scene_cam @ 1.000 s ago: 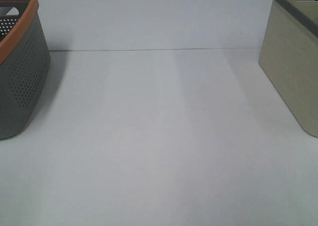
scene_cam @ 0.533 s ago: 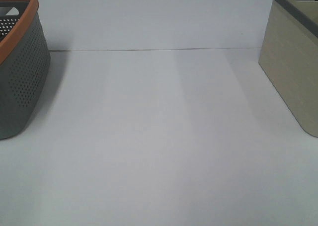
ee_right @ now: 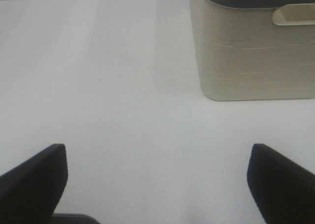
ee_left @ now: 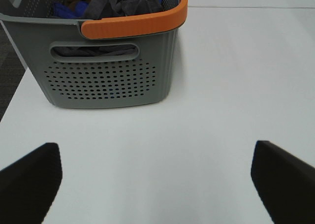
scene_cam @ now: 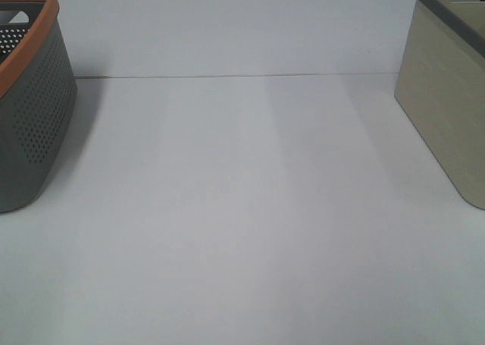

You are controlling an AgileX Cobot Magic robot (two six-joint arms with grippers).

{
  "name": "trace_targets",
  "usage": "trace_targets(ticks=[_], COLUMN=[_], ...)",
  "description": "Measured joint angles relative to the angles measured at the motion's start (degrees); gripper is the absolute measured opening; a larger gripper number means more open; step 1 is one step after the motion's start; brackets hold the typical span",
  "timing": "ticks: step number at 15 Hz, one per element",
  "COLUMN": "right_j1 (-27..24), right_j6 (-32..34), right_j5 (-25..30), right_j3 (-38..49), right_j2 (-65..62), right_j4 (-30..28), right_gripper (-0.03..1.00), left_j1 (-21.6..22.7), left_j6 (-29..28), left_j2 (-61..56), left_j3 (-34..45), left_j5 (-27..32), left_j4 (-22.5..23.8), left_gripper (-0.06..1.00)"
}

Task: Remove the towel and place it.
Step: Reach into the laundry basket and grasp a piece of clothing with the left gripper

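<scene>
A: Any sight of the towel (ee_left: 132, 3)?
B: Probably the dark bunch inside the grey basket (ee_left: 113, 76) at left, tangled among other cloths (ee_left: 64, 10).
A: Grippers?
B: Left gripper (ee_left: 152, 152) and right gripper (ee_right: 156, 152) both spread wide, holding nothing, above the table (scene_cam: 242, 208).
A: Likely trouble?
B: Pinching a neighbouring cloth along with it, given the tangle. Snagging on the orange rim (ee_left: 133, 26) and dragging or tipping the basket. Dropping short of the beige basket (ee_right: 251, 51) at right, if bound there.
</scene>
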Motion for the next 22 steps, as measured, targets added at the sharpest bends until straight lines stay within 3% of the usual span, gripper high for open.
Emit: trace_targets(ticks=[6,11,12,17,22], right_j1=[0.0,0.0,0.0,0.0,0.0], right_j6=[0.0,0.0,0.0,0.0,0.0], right_j5=[0.0,0.0,0.0,0.0,0.0], right_j3=[0.0,0.0,0.0,0.0,0.0], right_j2=[0.0,0.0,0.0,0.0,0.0], right_j4=[0.0,0.0,0.0,0.0,0.0], right_gripper=[0.96,0.96,0.96,0.96,0.96], left_j1=[0.0,0.0,0.0,0.0,0.0], left_j6=[-0.1,0.0,0.0,2.2,7.7], left_j2=[1.0,16.4,25.2,48.3,66.1], left_j3=[-1.5,-12.0,-18.4,-35.1,-51.7], left_j5=[1.9,7.4,8.8,9.9,9.9], left_j4=[-2.0,-2.2,-2.5,-2.8,-3.2], left_gripper=[0.99,0.99,0.99,0.99,0.98])
